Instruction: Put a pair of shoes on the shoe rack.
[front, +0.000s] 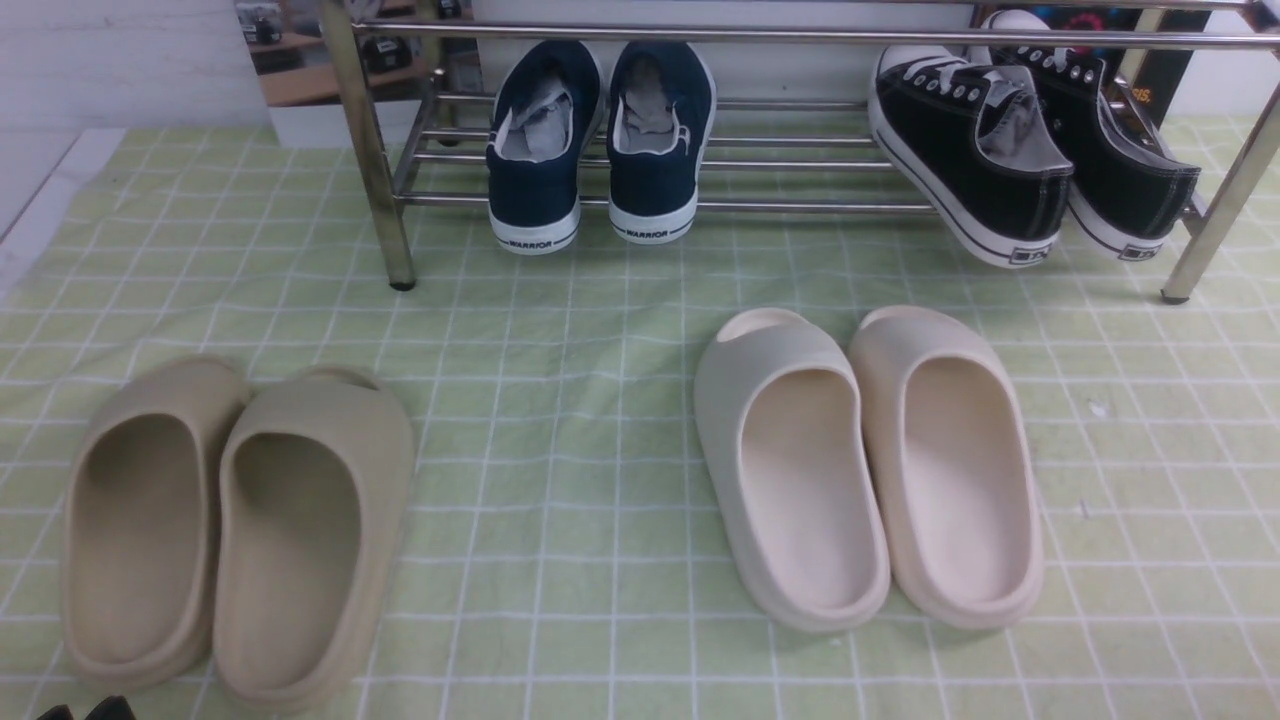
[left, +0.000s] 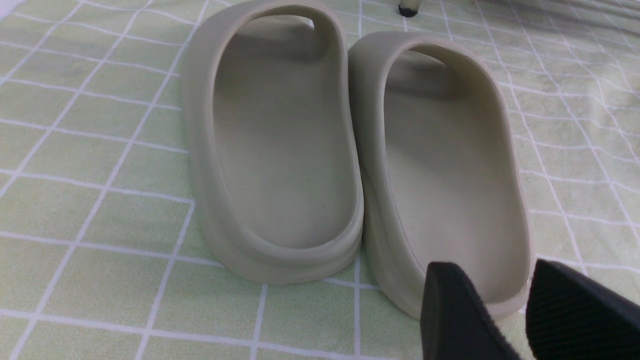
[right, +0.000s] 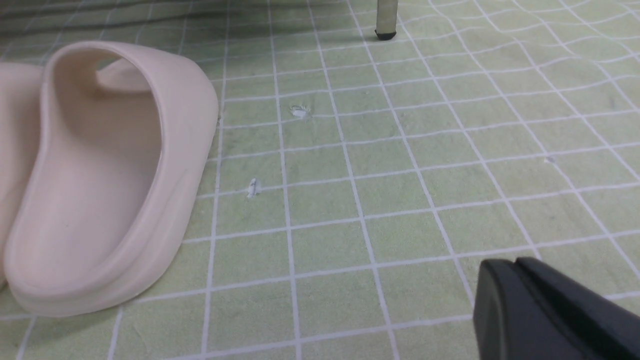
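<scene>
Two black canvas shoes (front: 975, 150) (front: 1115, 150) with white soles lie on the right end of the chrome shoe rack (front: 780, 37). They sit tilted, heels hanging over its front bar. My left gripper (left: 492, 274) is open, low over the cloth at the heel of a beige slide (left: 450, 165), holding nothing; its dark tips (front: 85, 710) show at the front view's bottom left edge. In the right wrist view my right gripper (right: 506, 267) is shut and empty, fingers pressed together over the checked cloth, apart from the cream slide (right: 105, 170). It is outside the front view.
Navy sneakers (front: 600, 140) stand on the rack left of centre. Beige slides (front: 235, 530) lie front left, cream slides (front: 870, 460) front centre-right, all on a green checked cloth (front: 560, 400). Rack legs (front: 375, 160) (front: 1215, 215) stand on the cloth.
</scene>
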